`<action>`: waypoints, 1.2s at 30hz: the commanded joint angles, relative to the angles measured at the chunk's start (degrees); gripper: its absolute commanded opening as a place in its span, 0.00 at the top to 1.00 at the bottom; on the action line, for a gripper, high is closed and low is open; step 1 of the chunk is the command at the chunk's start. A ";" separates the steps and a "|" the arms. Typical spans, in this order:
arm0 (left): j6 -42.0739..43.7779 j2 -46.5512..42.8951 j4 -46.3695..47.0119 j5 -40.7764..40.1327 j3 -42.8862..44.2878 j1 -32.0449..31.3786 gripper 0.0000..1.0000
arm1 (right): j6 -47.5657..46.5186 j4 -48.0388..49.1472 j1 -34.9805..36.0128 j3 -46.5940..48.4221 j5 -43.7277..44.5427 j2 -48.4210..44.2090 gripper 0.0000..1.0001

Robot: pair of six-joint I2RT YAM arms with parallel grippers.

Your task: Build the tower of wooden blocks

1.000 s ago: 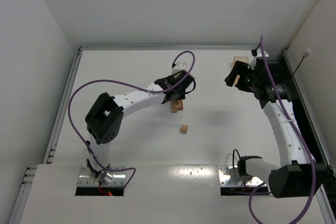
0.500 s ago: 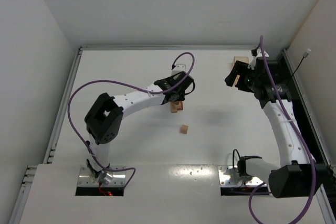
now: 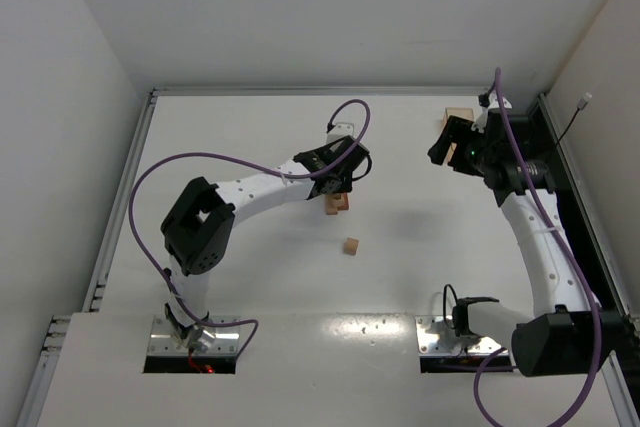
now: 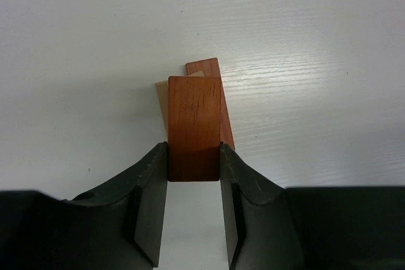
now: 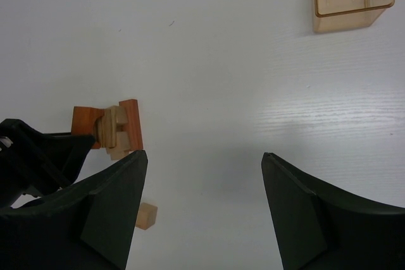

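Reddish-brown wooden bar [image 4: 193,128] clenched in our left gripper [image 4: 193,156], long axis straight ahead, right over the tan-and-red block pile [image 5: 120,132]; our right gripper [image 5: 204,159] hangs released, well apart.

The grained block [image 4: 193,128] is reddish-brown, the lone cube [image 3: 350,246] tan.

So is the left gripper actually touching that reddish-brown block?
Touching. In the left wrist view the left gripper clamps the reddish-brown block, its jaws flush against the block's opposite sides with no gap showing.
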 commanded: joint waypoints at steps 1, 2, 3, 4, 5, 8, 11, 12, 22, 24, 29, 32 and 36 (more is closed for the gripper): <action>-1.06 -1.54 1.18 0.48 0.82 -0.66 0.87 | 0.81 2.60 0.28 -0.18 -0.39 0.34 0.30; -1.06 -1.54 1.18 0.48 0.82 -0.66 0.86 | 0.81 2.60 0.28 -0.18 -0.39 0.34 0.30; -1.58 -1.54 0.66 0.48 1.34 -0.66 0.86 | 0.81 2.60 0.28 -0.18 -0.39 0.34 0.30; -1.59 -1.02 0.66 0.48 1.35 -0.66 0.86 | 0.81 2.60 0.28 -0.18 -0.39 0.34 0.30; -1.59 -1.01 0.66 0.48 1.35 -0.66 0.84 | 0.81 2.60 0.28 -0.18 -0.39 0.34 0.30; -1.59 -1.01 0.66 0.48 1.87 -0.66 0.79 | 0.81 2.60 0.28 -0.18 -0.39 0.34 0.30; -1.59 -0.49 0.66 1.01 1.87 -0.66 0.69 | 0.81 2.60 0.28 -0.18 -0.39 0.34 0.30; -1.59 -0.49 0.66 1.01 1.87 -0.66 0.67 | 0.81 2.60 0.28 -0.18 -0.39 0.34 0.30; -0.54 -0.49 0.66 1.63 1.87 -0.66 0.34 | 0.81 2.60 0.28 -0.18 -0.91 0.34 0.30; 0.08 -1.01 0.66 1.63 2.40 -0.66 0.29 | 0.81 2.60 0.28 -0.18 -0.91 0.34 0.30; 6.23 -3.91 3.38 5.40 7.05 -1.19 0.14 | 0.10 3.13 0.28 -1.32 -1.53 0.34 0.30; 8.95 -6.10 3.38 4.80 10.66 -1.81 0.11 | -0.42 3.13 0.28 -3.43 -2.23 0.34 0.30; 11.77 -9.44 3.38 1.63 13.48 -0.49 0.11 | -1.73 3.13 2.55 -4.05 -1.18 1.73 0.32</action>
